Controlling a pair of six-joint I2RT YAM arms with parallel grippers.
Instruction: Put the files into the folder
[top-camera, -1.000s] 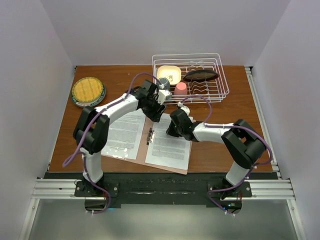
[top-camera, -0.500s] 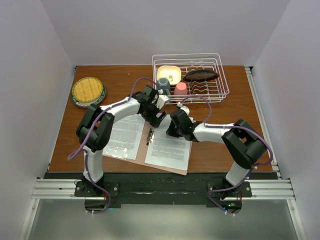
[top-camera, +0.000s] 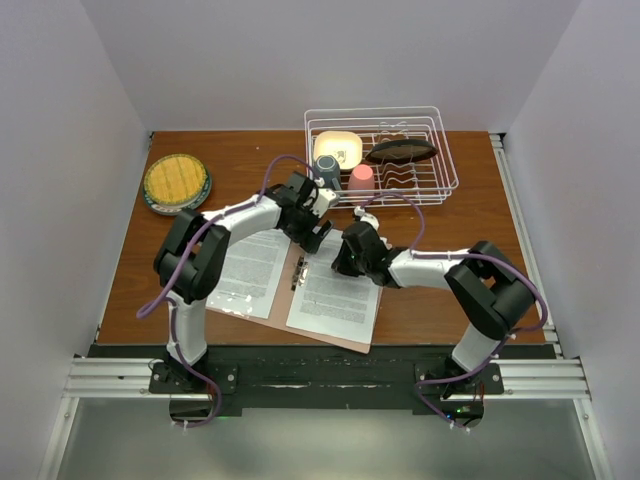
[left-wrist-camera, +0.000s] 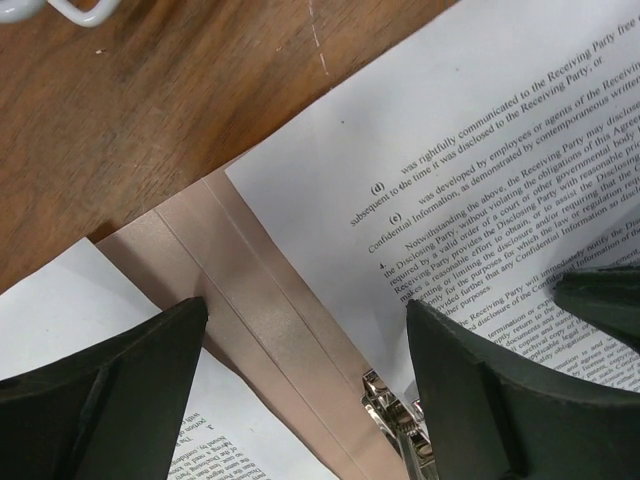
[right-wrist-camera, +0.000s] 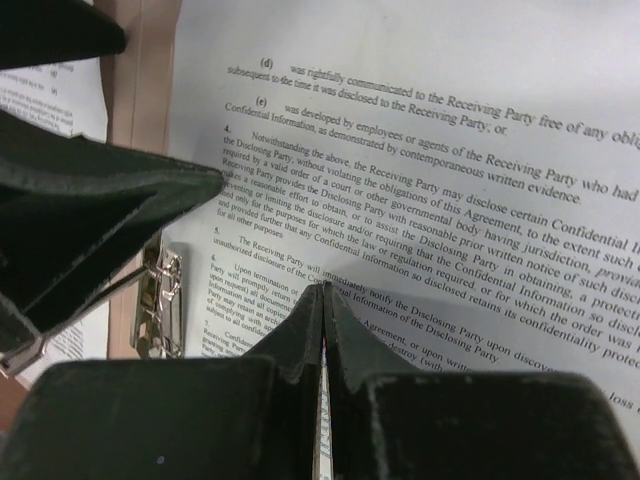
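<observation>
Your left gripper (left-wrist-camera: 305, 310) hangs with its fingers wide apart, astride the spine of the pink folder (left-wrist-camera: 190, 250); your right gripper (right-wrist-camera: 322, 290) is closed tip to tip over the right sheet (right-wrist-camera: 450, 150).
You have the folder lying open and flat on the wooden table (top-camera: 240, 160), 1 printed sheet on each leaf, the left sheet (top-camera: 245, 272) opposite the right one and the silver clip (right-wrist-camera: 160, 300) on the spine between the 2.

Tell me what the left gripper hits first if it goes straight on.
Most likely the left gripper meets the folder's bare spine strip between the two files, beside the metal clip; depth is unclear.
</observation>
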